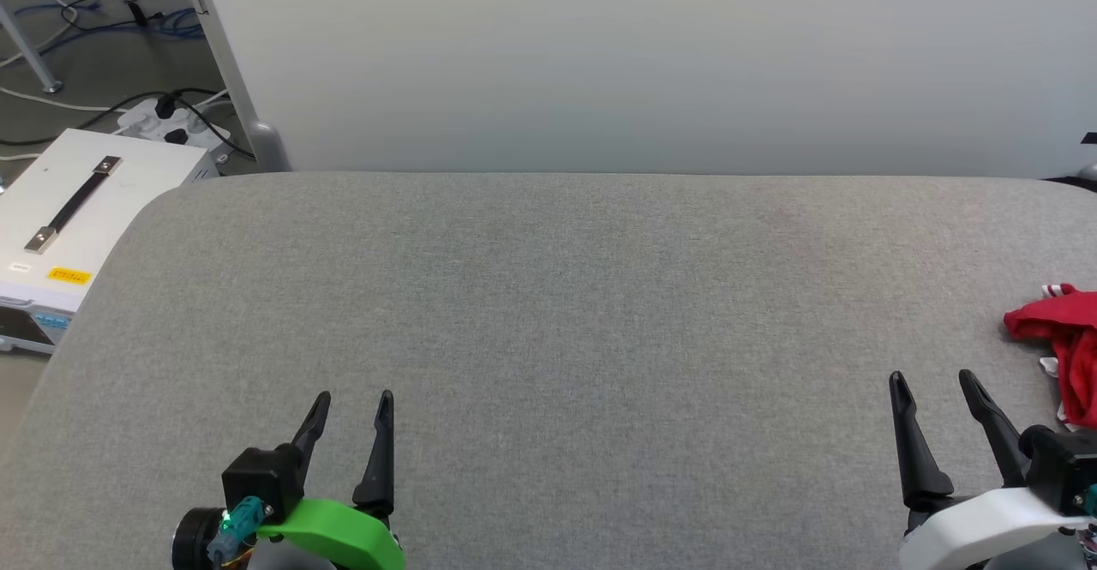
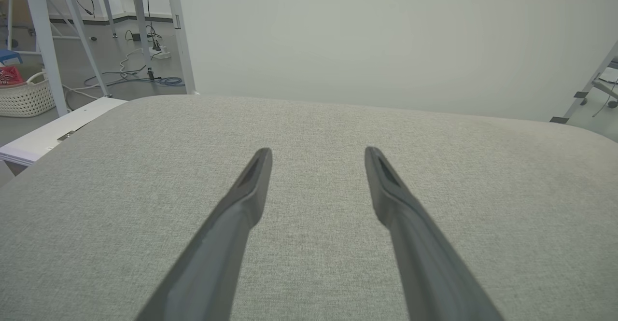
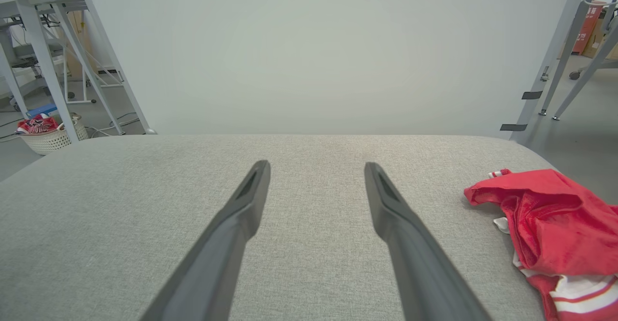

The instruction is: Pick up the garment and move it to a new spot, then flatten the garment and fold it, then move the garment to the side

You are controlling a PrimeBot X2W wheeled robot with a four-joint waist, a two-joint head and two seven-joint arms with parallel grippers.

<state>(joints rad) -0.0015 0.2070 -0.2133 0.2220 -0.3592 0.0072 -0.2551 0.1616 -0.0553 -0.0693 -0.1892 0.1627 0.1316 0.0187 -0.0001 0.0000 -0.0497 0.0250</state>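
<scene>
Garment [image 3: 555, 224] lies crumpled at the right edge of the grey worktop [image 1: 548, 296], already moved aside. Left gripper [image 1: 353, 407] and right gripper [image 1: 932, 388] stand wide, empty; no step remains.

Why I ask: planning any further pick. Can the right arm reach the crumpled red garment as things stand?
Probably yes. The right arm has its jaws open above the grey surface, and the garment lies crumpled just to their right, with only bare surface between.
</scene>
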